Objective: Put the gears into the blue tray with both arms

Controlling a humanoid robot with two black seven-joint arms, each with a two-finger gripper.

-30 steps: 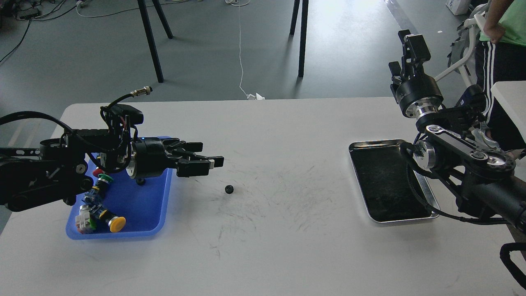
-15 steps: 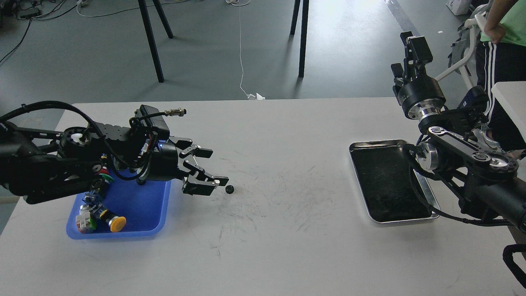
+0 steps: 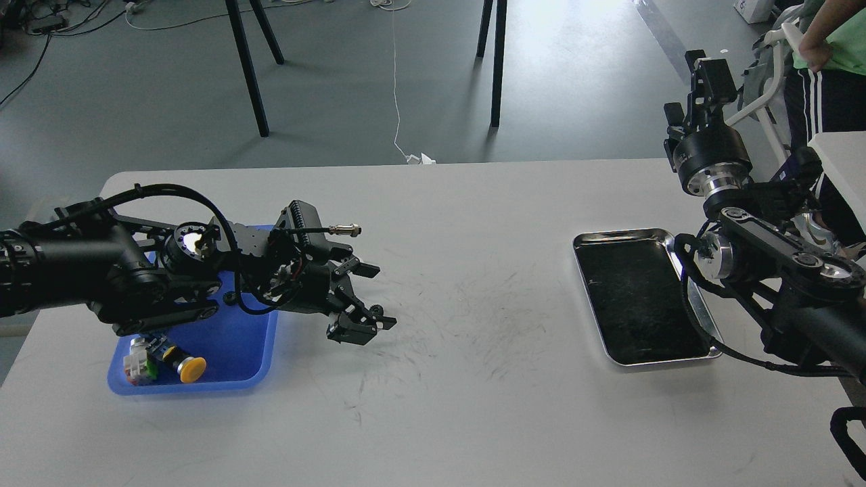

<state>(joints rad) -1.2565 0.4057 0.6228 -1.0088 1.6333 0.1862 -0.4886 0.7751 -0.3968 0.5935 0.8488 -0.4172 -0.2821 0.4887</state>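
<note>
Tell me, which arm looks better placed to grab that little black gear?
The left. Its gripper is open right at the gear, beside the blue tray; the right gripper is raised far across the table.

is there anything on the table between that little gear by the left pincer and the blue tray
Nothing visible. The gear sits right at the left pincer, and only bare table separates it from the blue tray; the arm itself reaches across that gap.

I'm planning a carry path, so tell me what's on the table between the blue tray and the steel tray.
In the head view, only the left claw over one small black gear, near the blue tray; from there to the steel tray lies bare, scuffed tabletop.
</note>
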